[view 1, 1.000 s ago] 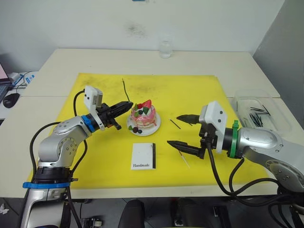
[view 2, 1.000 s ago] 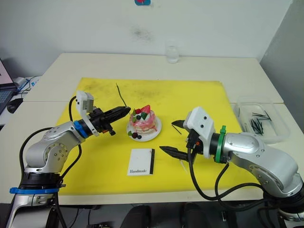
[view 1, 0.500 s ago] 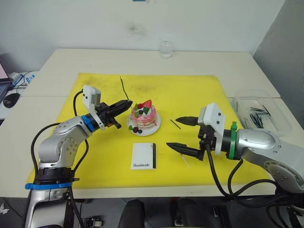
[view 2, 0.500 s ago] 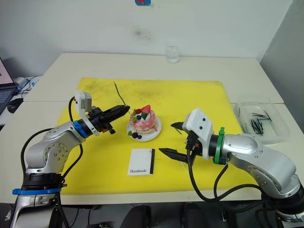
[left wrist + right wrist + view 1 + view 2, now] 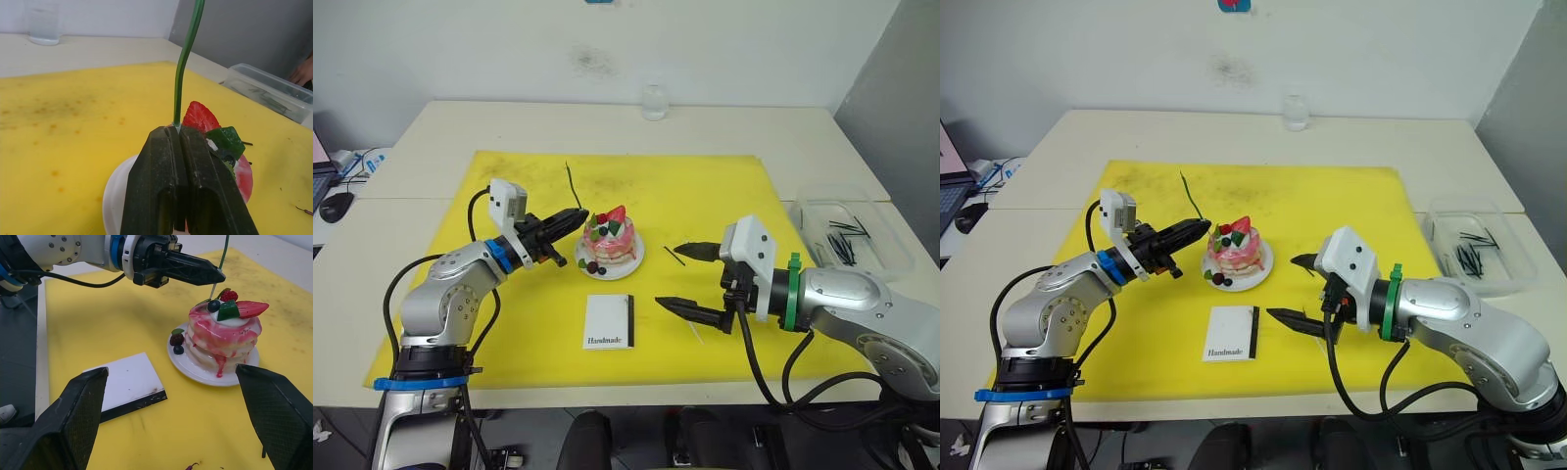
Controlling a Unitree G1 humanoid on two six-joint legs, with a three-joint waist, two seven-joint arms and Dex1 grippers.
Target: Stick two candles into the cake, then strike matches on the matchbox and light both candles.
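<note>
Left gripper (image 5: 576, 213) was clamped on the green candle (image 5: 570, 183) near its lower end, stick rising upright above the fingertips. Cake (image 5: 609, 239) on its white plate (image 5: 632, 258) sat just ahead of the tips, candle base at the frosting edge by the strawberry. Matchbox (image 5: 609, 322) lay between both grippers, nearer the robot. Right gripper (image 5: 680, 275) hung spread wide, holding nothing, a loose match (image 5: 674, 256) just beyond it. Risk: thin wavy candle could bend or slip in the pinch on insertion; an off-axis push could shove the cake or smear the topping.
</note>
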